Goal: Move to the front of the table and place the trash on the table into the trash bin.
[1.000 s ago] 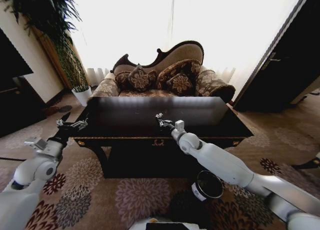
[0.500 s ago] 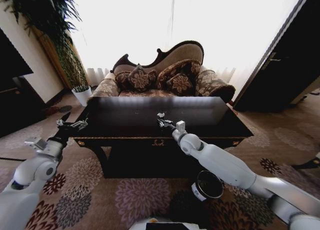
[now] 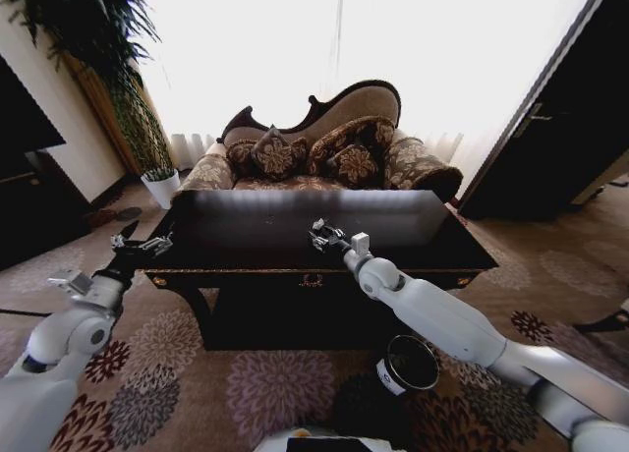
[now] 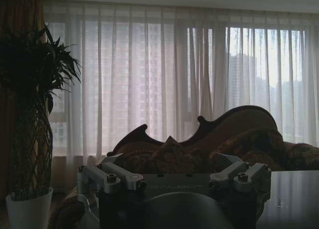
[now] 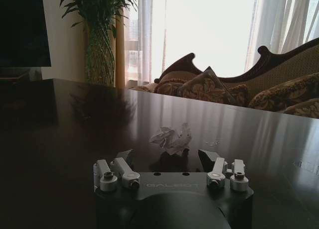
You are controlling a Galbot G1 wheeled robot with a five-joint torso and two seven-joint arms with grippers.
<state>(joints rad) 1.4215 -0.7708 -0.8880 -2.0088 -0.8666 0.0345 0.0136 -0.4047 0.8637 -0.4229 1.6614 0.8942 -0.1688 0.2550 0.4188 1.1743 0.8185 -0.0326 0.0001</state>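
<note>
The glossy black table stands straight ahead in the head view. My right gripper reaches low over its middle, open. In the right wrist view a crumpled white tissue, the trash, lies on the table top just beyond the right gripper, in line with the gap between its spread fingers and not touching them. The black trash bin with a white label stands on the carpet under my right forearm. My left gripper hangs open off the table's left end.
A patterned sofa with cushions stands behind the table. A white plant pot with a tall plant is at the far left, dark furniture along the left wall, a dark door on the right. Flowered carpet surrounds the table.
My right gripper has moved slightly forward and to the right over the table top. The left arm and the camera view have stayed put.
</note>
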